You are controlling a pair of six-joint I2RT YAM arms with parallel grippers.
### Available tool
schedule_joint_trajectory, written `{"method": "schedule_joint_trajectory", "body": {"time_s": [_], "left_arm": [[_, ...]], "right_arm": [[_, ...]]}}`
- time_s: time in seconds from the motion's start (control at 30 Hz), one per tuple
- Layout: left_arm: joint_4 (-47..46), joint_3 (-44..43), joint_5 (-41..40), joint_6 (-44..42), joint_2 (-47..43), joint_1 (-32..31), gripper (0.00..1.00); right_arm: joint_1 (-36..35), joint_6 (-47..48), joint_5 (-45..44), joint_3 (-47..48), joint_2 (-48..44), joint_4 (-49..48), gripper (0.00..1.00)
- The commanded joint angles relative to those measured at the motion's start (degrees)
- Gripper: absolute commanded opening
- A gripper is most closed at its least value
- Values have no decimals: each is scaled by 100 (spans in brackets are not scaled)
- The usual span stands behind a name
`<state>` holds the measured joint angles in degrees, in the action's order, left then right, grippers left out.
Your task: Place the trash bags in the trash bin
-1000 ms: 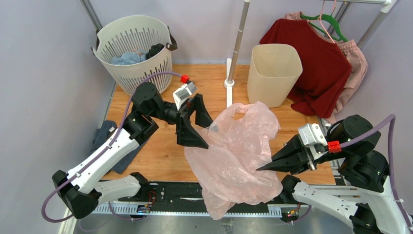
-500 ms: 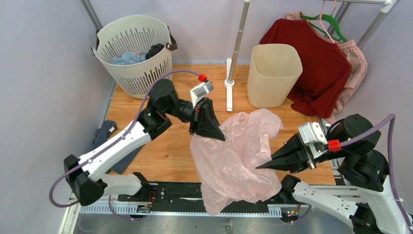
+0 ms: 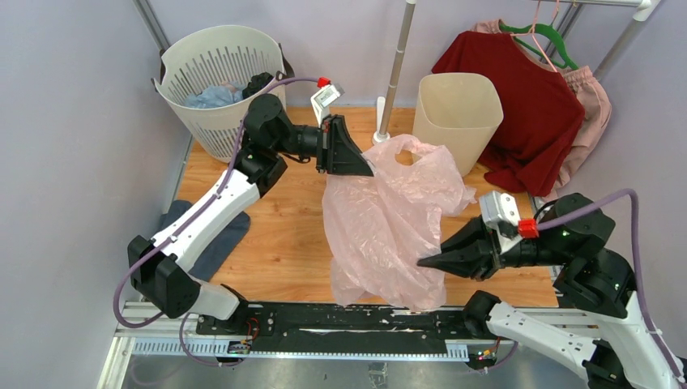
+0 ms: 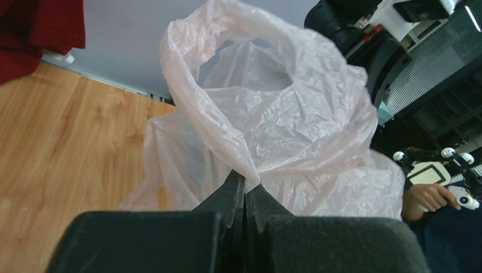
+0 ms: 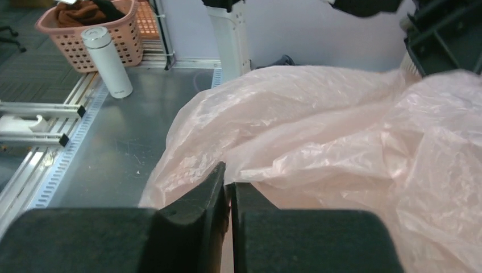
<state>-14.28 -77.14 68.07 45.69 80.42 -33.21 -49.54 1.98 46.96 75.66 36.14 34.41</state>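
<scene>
Left pincer [image 3: 366,170] of mine is pressed shut on a top fold of the pale-pink trash bag [image 3: 387,223], holding it up just left of the cream trash bin [image 3: 455,121]. My right pincer [image 3: 424,262] is slightly open and only touches the bag's right side, well in front of the bin; the bag hangs spread, I judge, for carrying over the rim. No writing is legible.
</scene>
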Motion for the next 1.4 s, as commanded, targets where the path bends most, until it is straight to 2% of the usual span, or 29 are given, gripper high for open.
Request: {"method": "schedule_joint_trajectory", "body": {"time_s": [0.0,0.07,0.13,0.2,0.37,0.57,0.83,0.93,1.0,1.07,1.17,1.2,1.37], "left_arm": [[-372,-230,122,347,-54,95,0],[-374,-230,135,395,-112,236,0],[-373,-244,117,502,-146,498,0],[-382,-298,64,657,-170,850,0],[-382,-778,43,993,-100,1744,0],[-391,-1413,118,1138,122,2280,0],[-404,-1510,106,994,101,2873,0],[-393,-1317,-85,854,-86,3098,0],[-291,-1182,-250,646,-221,3256,0],[416,-1153,-571,-51,-383,3473,0],[3528,-1891,-1911,-2420,-548,3474,0],[3888,-1919,-2184,-2689,-609,3466,0],[4096,-1606,-2660,-2948,-981,3479,0]], "right_arm": [[-82,-163,-1151,-250,-54,-5,24],[-82,-163,-1883,-258,46,113,40],[-82,-163,-2402,-186,213,275,70],[-77,-279,-2938,-67,312,452,79],[-82,-478,-3913,284,385,739,82],[-82,-706,-5526,1019,816,1276,84],[-36,-834,-7137,2143,2228,2121,87],[379,-860,-7203,2463,2799,2315,87],[958,-958,-6577,2623,3118,2343,87],[1572,-1019,-5974,2707,3380,2313,87],[2068,-1001,-5887,2882,3762,2262,87],[2181,-980,-5830,2941,3888,2224,87],[2650,-745,-5852,3257,4625,2062,87]]}}
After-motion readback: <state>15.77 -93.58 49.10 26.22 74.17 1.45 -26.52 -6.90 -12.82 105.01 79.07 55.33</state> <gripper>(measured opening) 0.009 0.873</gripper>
